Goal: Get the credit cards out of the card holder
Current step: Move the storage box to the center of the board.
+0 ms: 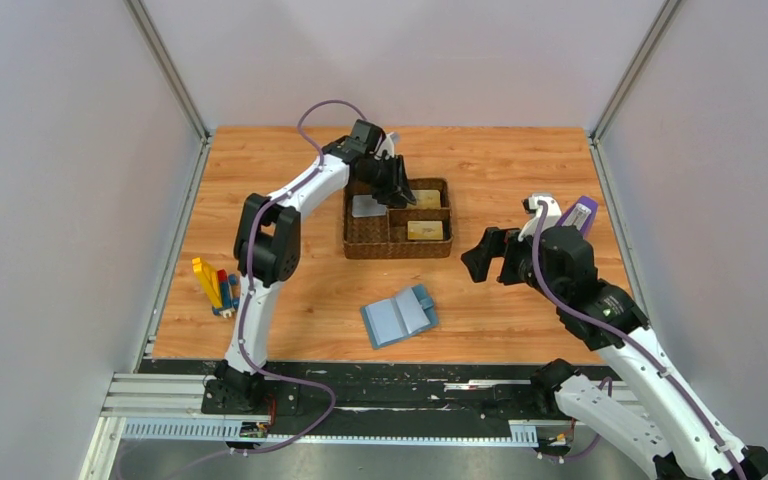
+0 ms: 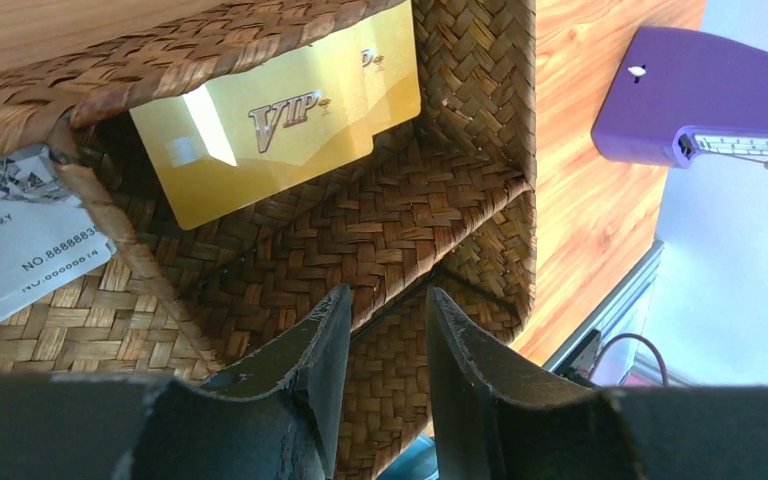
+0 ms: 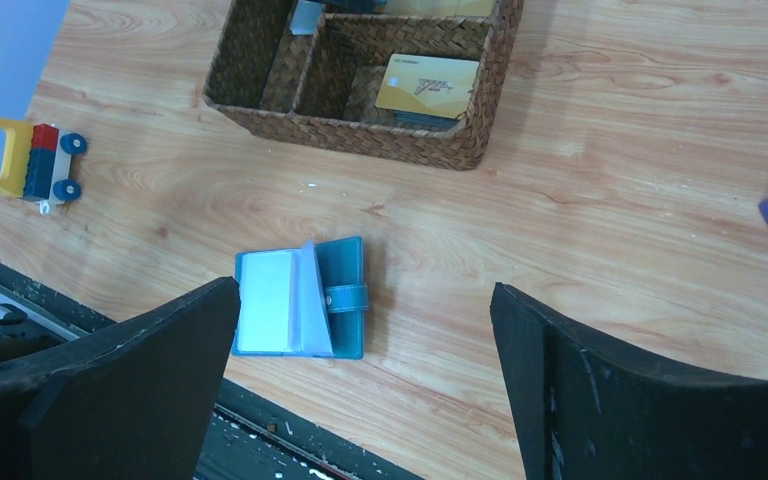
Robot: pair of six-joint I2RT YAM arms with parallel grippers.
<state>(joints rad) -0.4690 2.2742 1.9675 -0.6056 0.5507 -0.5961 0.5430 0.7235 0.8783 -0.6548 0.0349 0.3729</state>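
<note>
The blue card holder [image 1: 398, 316] lies open on the table near the front edge, its light inner pockets facing up [image 3: 300, 312]. A gold credit card [image 2: 280, 125] leans in the back right compartment of the brown woven tray [image 1: 365, 248]. A second gold card [image 3: 428, 85] lies in the front right compartment, and a white card [image 2: 20, 255] lies in the left one. My left gripper [image 2: 385, 295] hangs over the tray's right side, jaws narrowly open with nothing between them. My right gripper [image 3: 365, 288] hovers wide open right of the holder, holding nothing.
A purple metronome [image 1: 580, 212] stands at the table's right edge, just behind the right arm. A yellow, red and blue toy block vehicle [image 1: 215, 285] sits near the left edge. Grey walls close in the table on three sides.
</note>
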